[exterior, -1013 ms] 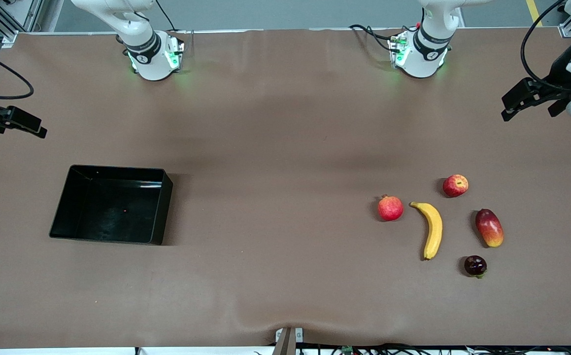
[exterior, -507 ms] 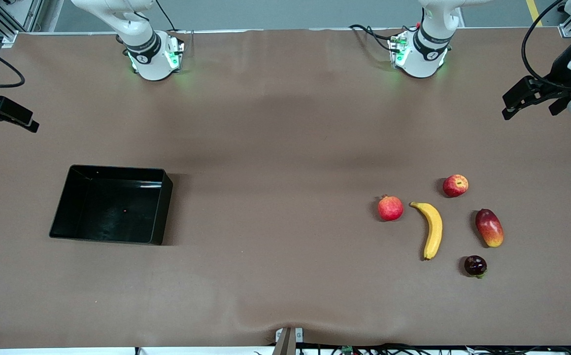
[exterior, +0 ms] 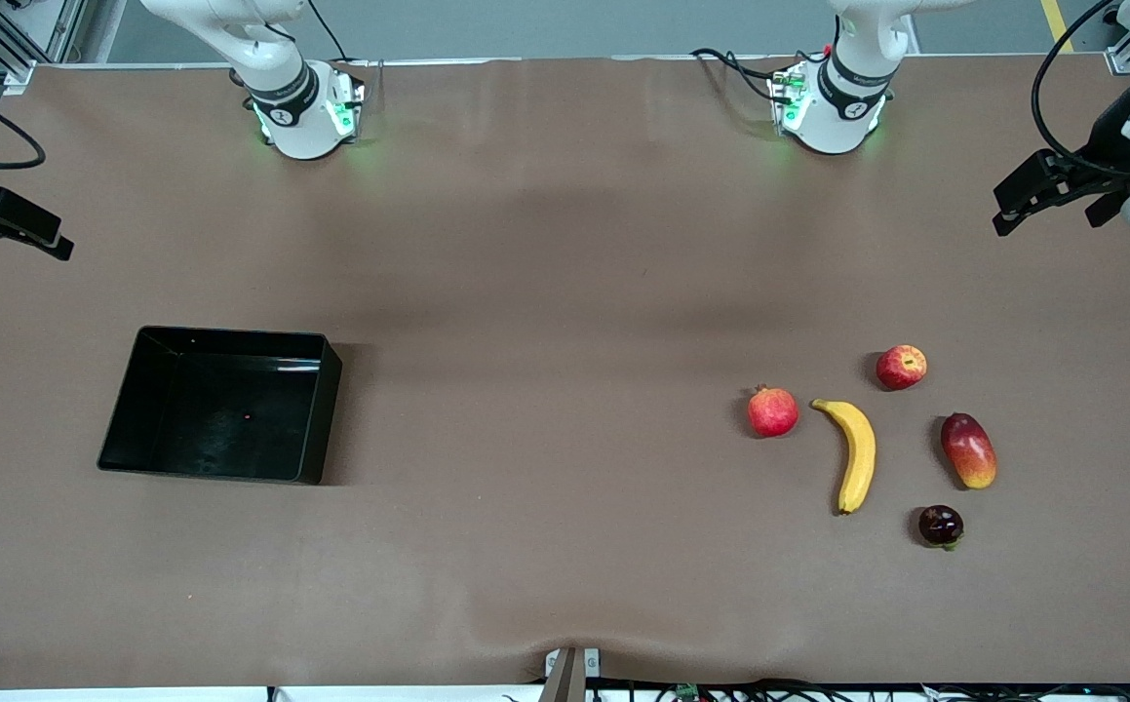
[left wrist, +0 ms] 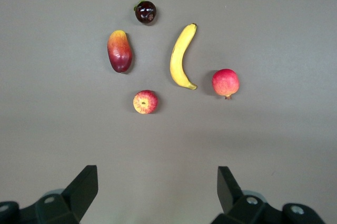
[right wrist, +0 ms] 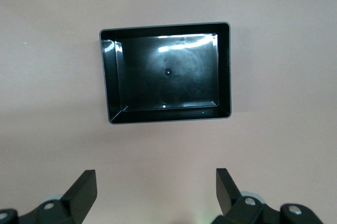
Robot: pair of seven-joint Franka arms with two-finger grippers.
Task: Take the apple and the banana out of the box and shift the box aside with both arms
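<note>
Though empty now, sits alone toward the right arm's end of the desk [exterior: 565, 244]: the box [exterior: 221, 405], glossy black, upright, nothing in it in either the front or the right wrist view.

Lying well apart from it, toward the left arm's end, nearest the front camera first: a dark plum-like fruit [exterior: 941, 525], then the banana [exterior: 853, 453] flat on the desk between the pomegranate [exterior: 772, 410] and the mango [exterior: 968, 449], then the apple [exterior: 901, 367] farthest of the group, touching none of them.

Judged from this: all five fruits out, box set aside, little or nothing left to do.

Up at the desk's ends, holding nothing: right gripper [exterior: 14, 229] over the edge near the box's end, jaws spread wide; left gripper [exterior: 1052, 193] over the edge above the fruit end, jaws likewise wide. Both arms apparently parked.
</note>
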